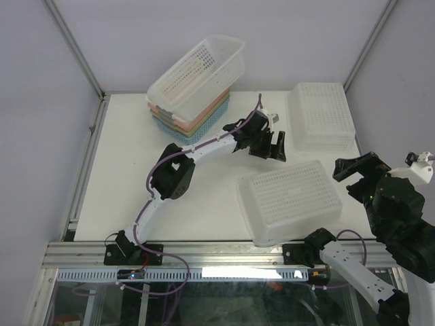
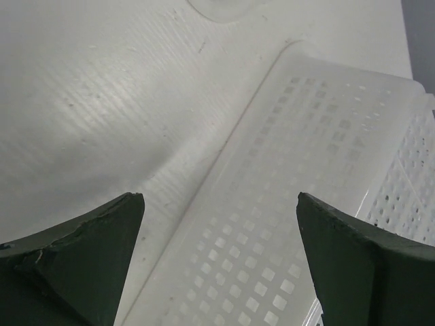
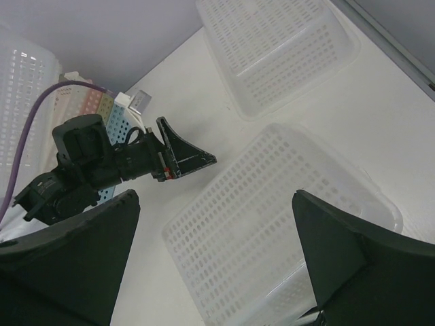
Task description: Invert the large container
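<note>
The large container [image 1: 289,200], white and perforated, lies upside down at the front centre of the table, its base facing up. In the left wrist view the large container [image 2: 299,170] runs from the bottom up to the right, below and beyond my jaws. My left gripper [image 1: 270,151] hovers open just behind its far left corner, holding nothing [image 2: 219,197]. My right gripper [image 1: 348,178] is raised at the container's right end, open and empty. From the right wrist, the container [image 3: 272,224] shows between the wide-apart jaws of the right gripper [image 3: 216,193].
A second white perforated container [image 1: 319,115] lies base up at the back right. At the back left is a stack of coloured baskets [image 1: 194,119] with a white basket [image 1: 197,68] tilted on top. Grey walls enclose the table.
</note>
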